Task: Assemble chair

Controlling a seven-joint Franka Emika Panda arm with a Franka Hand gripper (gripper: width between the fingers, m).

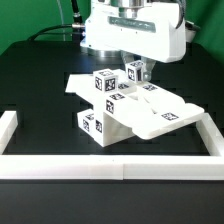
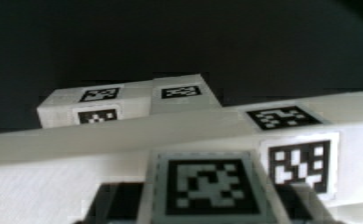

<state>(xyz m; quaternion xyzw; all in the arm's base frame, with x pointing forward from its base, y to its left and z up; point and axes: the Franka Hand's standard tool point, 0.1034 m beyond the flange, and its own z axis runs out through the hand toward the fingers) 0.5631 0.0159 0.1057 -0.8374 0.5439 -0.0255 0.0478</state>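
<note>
A small matte white plastic chair [image 1: 125, 108], built of a flat panel and chunky blocks bearing square black-and-white tags, sits at the centre of the exterior view on the black table [image 1: 40, 80], inside the long low white border wall [image 1: 110, 163]. The glossy white robot arm's two-finger gripper [image 1: 135, 72] reaches down at the chair's upper rear, clenched on a tagged block [image 2: 204, 183] of it. In the wrist view that block fills the near foreground.
</note>
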